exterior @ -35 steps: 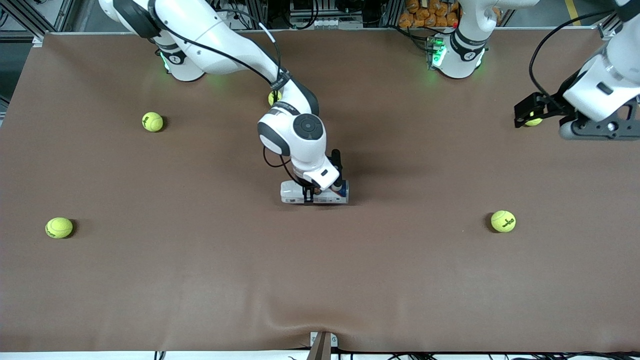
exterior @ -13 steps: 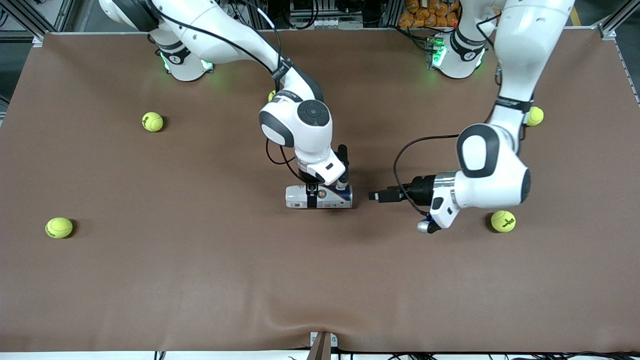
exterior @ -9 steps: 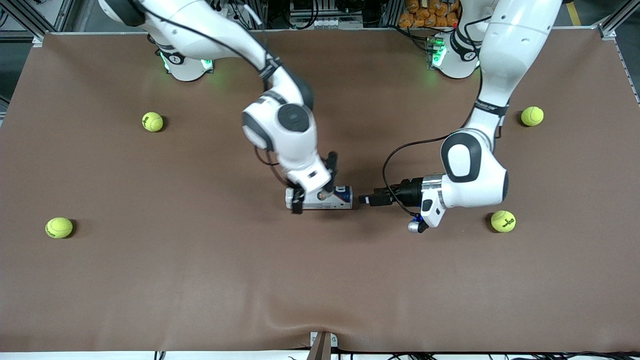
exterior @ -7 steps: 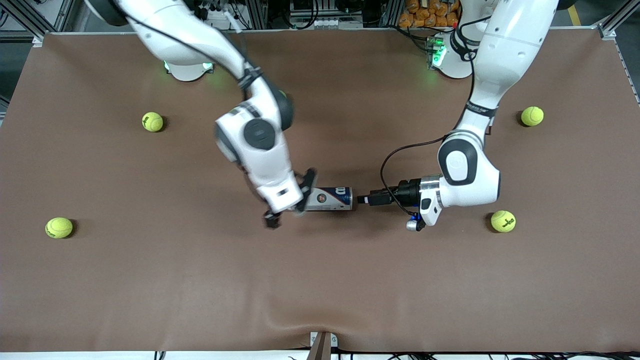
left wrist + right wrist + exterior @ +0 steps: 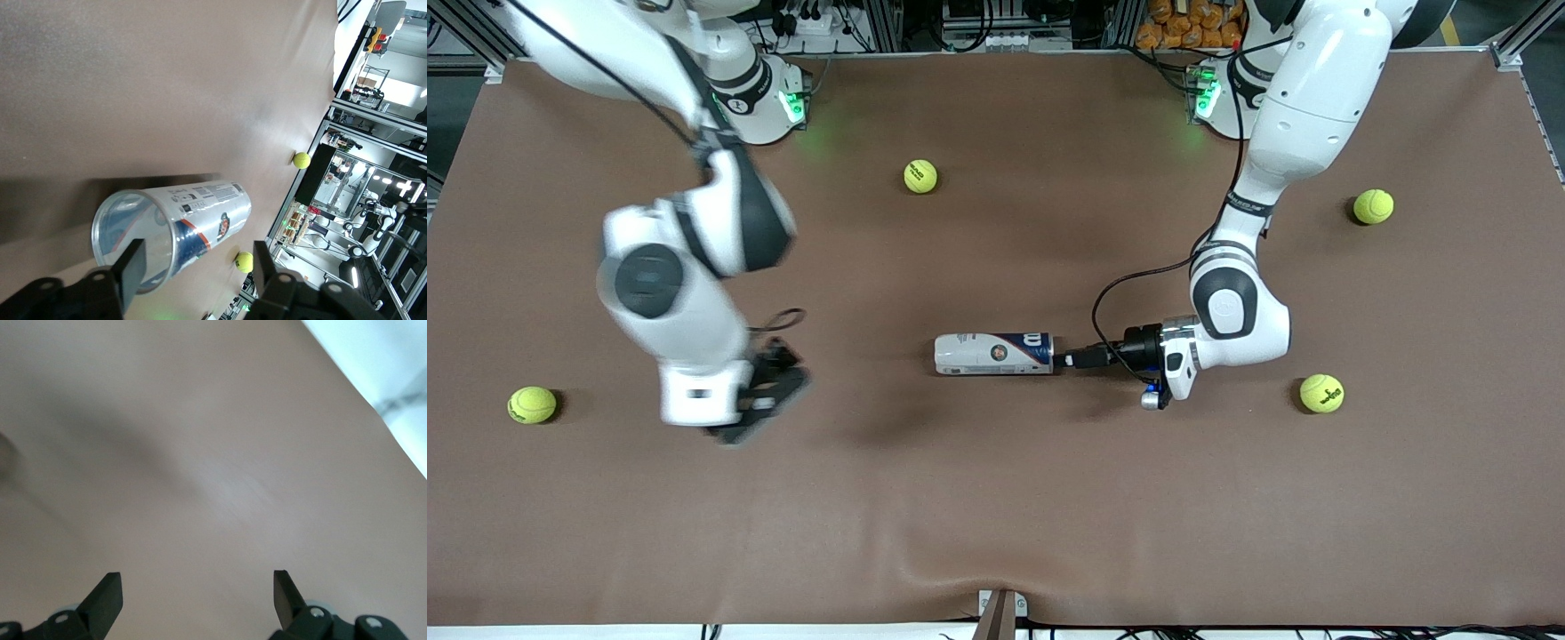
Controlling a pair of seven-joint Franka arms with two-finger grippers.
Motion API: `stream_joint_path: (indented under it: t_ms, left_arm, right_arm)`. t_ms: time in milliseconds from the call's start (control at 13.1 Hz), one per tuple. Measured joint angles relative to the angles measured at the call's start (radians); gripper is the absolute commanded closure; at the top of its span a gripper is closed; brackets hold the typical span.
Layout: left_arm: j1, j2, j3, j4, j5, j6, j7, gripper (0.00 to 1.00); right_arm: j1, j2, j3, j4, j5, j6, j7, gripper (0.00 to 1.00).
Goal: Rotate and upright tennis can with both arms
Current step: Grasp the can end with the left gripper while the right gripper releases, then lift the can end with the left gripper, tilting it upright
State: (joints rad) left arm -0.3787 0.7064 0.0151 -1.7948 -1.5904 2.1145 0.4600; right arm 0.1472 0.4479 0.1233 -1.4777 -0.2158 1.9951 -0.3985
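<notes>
Now that the right gripper [image 5: 769,404] has let go and swung away, fingers apart over bare bench [image 5: 996,498], the can [image 5: 993,354] lies flat, its open end just ahead of the left gripper's [image 5: 197,273] spread fingers, ready for tipping upright.

2 white arms [image 5: 1303,80] with black joint bands, green-lit bases

Left pincer [image 5: 1069,359] low and level, fingers spread; right pincer [image 5: 769,400] raised, spread wide.
</notes>
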Motion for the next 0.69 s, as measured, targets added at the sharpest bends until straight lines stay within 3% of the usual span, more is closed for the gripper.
stream_joint_path:
  t_ms: [153, 306, 383, 536, 612, 689]
  left_arm:
    - [-0.007, 0.014, -0.001, 0.0, -0.026, 0.0, 0.009, 0.37]
    - [-0.025, 0.027, -0.001, 0.0, -0.062, 0.0, 0.02, 0.5]
    - [-0.032, 0.034, -0.001, 0.0, -0.07, 0.0, 0.024, 0.58]
    - [-0.041, 0.048, -0.003, 0.002, -0.075, 0.0, 0.026, 0.9]
    - [-0.041, 0.053, -0.005, 0.004, -0.076, 0.0, 0.027, 1.0]
    - [-0.04, 0.055, -0.006, 0.009, -0.083, -0.001, 0.027, 1.0]
  right_arm:
    - [-0.097, -0.059, 0.0, -0.022, 0.008, -0.072, 0.008, 0.0]
    - [-0.175, -0.109, 0.0, -0.027, 0.041, -0.159, 0.045, 0.0]
    - [-0.199, -0.135, 0.0, -0.027, 0.065, -0.204, 0.082, 0.0]
    - [-0.225, -0.188, 0.0, -0.028, 0.128, -0.282, 0.154, 0.0]
    - [-0.232, -0.213, 0.001, -0.028, 0.15, -0.312, 0.177, 0.0]
    - [-0.24, -0.236, 0.0, -0.028, 0.157, -0.332, 0.193, 0.0]
